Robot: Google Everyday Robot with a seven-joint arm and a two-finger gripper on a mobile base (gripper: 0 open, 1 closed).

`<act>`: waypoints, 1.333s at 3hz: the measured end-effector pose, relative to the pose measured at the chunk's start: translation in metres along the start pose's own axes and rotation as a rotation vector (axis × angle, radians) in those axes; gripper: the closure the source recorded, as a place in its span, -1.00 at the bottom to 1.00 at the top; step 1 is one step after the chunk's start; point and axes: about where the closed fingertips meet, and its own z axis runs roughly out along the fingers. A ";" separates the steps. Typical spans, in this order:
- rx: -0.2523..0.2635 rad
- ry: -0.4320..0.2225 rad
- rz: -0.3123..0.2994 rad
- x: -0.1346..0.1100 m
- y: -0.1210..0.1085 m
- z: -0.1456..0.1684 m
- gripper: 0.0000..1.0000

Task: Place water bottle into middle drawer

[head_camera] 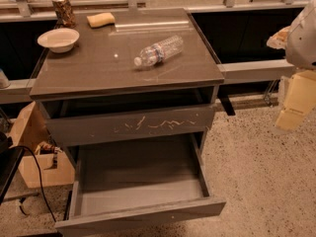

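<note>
The water bottle (159, 51) is clear with a white cap and lies on its side on the grey cabinet top (98, 68), cap toward the front left. The middle drawer (140, 181) is pulled out wide and its box holds nothing; its plain front panel (143, 216) is near the bottom edge. Above it, the scratched drawer front (133, 125) stands slightly out. My gripper (295, 107) hangs at the far right, off the cabinet's side, well away from the bottle and holding nothing.
On the cabinet top stand a white bowl (58, 38), a patterned can (64, 11) and a yellow sponge (100, 19) at the back left. A cardboard box (29, 147) and a black cable (37, 174) lie on the floor at left. A railing runs behind.
</note>
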 end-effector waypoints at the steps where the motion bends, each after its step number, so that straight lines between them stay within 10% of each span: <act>1: 0.000 0.000 0.000 0.000 0.000 0.000 -1.00; 4: 0.067 -0.107 -0.063 -0.024 -0.042 0.009 -1.00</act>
